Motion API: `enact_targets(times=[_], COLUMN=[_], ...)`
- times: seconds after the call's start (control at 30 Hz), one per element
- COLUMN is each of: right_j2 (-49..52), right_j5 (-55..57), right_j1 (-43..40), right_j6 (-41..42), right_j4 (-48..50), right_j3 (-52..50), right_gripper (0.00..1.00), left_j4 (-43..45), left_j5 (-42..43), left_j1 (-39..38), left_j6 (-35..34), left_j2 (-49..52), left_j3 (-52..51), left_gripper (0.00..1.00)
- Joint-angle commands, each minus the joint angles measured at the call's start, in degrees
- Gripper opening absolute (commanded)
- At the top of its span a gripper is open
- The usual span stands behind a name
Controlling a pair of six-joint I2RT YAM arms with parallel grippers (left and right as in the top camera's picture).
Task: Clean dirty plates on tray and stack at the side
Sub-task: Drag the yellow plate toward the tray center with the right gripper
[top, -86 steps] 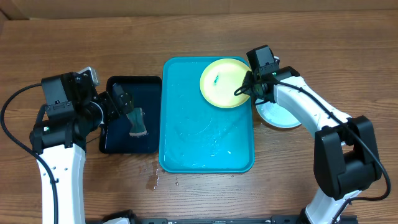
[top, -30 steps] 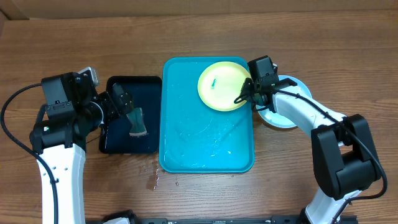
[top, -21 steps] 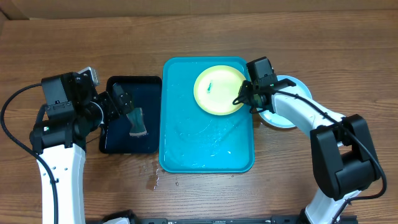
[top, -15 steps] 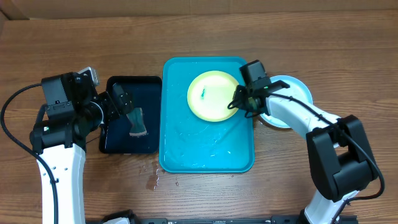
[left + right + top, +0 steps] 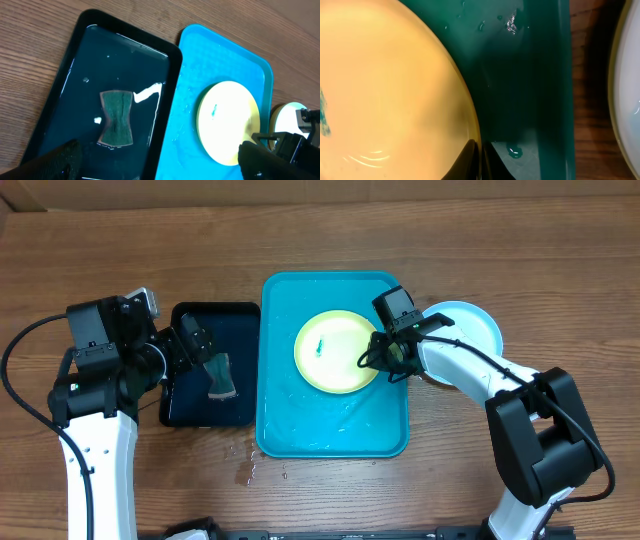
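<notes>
Wooden table (image 5: 100, 240) bears black tray (image 5: 190, 408), blue tray (image 5: 300, 430), plate (image 5: 335, 370).

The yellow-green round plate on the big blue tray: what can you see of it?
The round yellow-green plastic plate has a pale centre and brighter rim, smooth and glossy. A small blue-green smear marks it left of centre. It sits face up over the upper middle of the wet bright blue rectangular plastic tray; whether it rests or is slightly lifted is unclear. The right gripper is pinched shut on its right rim.
</notes>
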Motion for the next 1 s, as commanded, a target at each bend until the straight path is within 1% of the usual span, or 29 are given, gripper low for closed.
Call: enact_targets(times=[0.0, 0.13, 0.3, 0.33, 0.37, 0.4, 0.43, 0.5, 0.53, 0.6, 0.63, 0.67, 0.8, 0.9, 0.97], right_j2=[-1.33, -1.33, -1.33, -1.33, -1.33, -1.33, -1.33, -1.33, -1.33, -1.33, -1.33, -1.33, -1.33, -1.33, -1.33], right_j5=[-1.62, -4.59, -4.74, -4.72, -4.76, -4.76, -4.76, -4.76, -4.76, -5.2, -6.12, -7.13, -10.93, -10.25, -10.27], right_j1=[-0.02, 0.0, 0.0, 0.0, -0.02, 0.0, -0.02, -0.02, -0.02, 0.0, 0.0, 0.0, 0.17, 0.42, 0.42], right_j6=[-4.24, -8.39, -14.69, -15.19, -15.21, -15.08, -13.9, -10.43, -7.67, -2.19, -0.7, -0.26, -0.31, -0.28, -0.28], right_j4=[0.31, 1.14, 1.14, 1.16, 1.27, 1.36, 1.36, 1.2, 0.94, 0.13, -0.24, -0.44, -0.81, -0.74, -0.74], right_j3=[-0.13, -0.13, -0.13, -0.13, -0.13, -0.13, -0.13, -0.15, -0.17, -0.2, -0.2, -0.2, -0.2, -0.24, -0.24], right_gripper=[0.05, 0.04, 0.04, 0.07, 0.16, 0.2, 0.2, 0.3, 0.31, 0.31, 0.3, 0.29, 0.13, 0.08, 0.08], left_j4=[0.11, 0.09, 0.11, 0.11, 0.11, 0.11, 0.11, 0.11, 0.11, 0.11, 0.11, 0.11, 0.11, 0.11, 0.11], left_j5=[0.0, 0.0, 0.0, 0.0, 0.0, 0.0, -0.02, 0.0, 0.0, -0.02, -0.02, 0.0, 0.0, 0.0, 0.0], left_j1=[0.04, 0.04, 0.04, 0.04, 0.04, 0.02, 0.04, 0.02, 0.04, 0.02, 0.04, 0.04, 0.04, 0.04, 0.04], left_j6=[-0.17, -0.17, -0.17, -0.17, -0.17, -0.17, -0.17, -0.17, -0.17, -0.17, -0.17, -0.17, -0.17, -0.17, -0.17], left_j2=[0.24, 0.24, 0.24, 0.24, 0.24, 0.24, 0.24, 0.24, 0.24, 0.24, 0.24, 0.24, 0.24, 0.24, 0.24], left_j3=[0.72, 0.72, 0.72, 0.72, 0.72, 0.72, 0.72, 0.72, 0.72, 0.72, 0.72, 0.72, 0.72, 0.72, 0.72], left_gripper=[1.0, 1.0, 1.0, 1.0, 1.0, 1.0, 1.0, 1.0, 1.0, 1.0, 1.0, 1.0, 1.0, 1.0, 1.0])
